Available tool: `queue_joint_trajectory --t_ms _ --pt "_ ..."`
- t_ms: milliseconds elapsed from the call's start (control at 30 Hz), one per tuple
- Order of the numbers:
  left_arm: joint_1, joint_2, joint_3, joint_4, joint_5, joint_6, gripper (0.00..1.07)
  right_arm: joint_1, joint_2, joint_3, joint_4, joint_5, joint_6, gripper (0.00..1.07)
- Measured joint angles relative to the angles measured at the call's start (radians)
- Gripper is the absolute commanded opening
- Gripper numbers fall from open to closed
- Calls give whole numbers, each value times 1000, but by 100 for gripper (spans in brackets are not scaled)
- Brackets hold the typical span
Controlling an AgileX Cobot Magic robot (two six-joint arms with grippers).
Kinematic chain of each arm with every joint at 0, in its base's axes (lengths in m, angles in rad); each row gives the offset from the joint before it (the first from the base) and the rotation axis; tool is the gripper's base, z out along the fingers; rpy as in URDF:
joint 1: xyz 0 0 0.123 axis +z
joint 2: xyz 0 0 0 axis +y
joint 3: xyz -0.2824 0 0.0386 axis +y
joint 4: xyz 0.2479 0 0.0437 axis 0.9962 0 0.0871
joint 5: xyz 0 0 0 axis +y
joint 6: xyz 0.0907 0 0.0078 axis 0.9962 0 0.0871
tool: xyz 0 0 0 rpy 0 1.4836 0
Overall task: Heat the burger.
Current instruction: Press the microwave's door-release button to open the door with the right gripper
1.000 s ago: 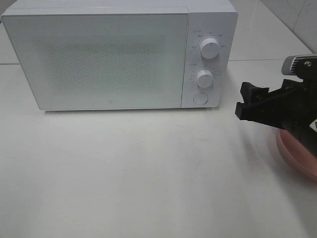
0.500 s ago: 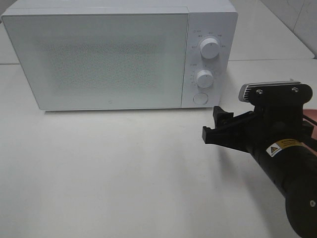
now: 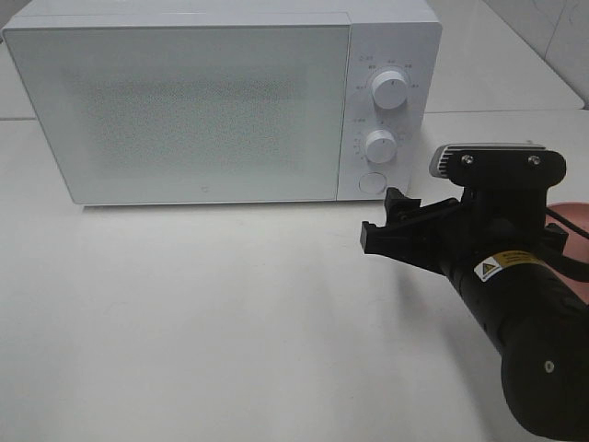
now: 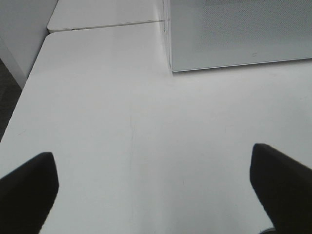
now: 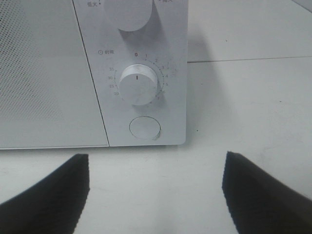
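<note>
2 right gripper (image 5: 155, 163) fingers (image 5: 53, 195), bases off-frame

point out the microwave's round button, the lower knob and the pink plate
round button (image 5: 145, 127), right wrist view, middle of its face
lower knob (image 5: 139, 84), right wrist view, middle of its front
pink plate (image 3: 575, 219), exterior high view, its visible rim

Microwave (image 3: 184, 106) on table (image 3: 184, 322), plate (image 3: 574, 214) front-right

right gripper (image 3: 383, 219): fingers (image 5: 263, 195) apart | left gripper (image 4: 156, 187): fingers (image 4: 24, 190) apart
</note>
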Motion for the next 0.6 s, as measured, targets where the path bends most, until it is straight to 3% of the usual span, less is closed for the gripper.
queue_joint_trajectory --t_ms 600 --pt "0 0 2 0 0 0 100 0 0 0 0 0 64 75"
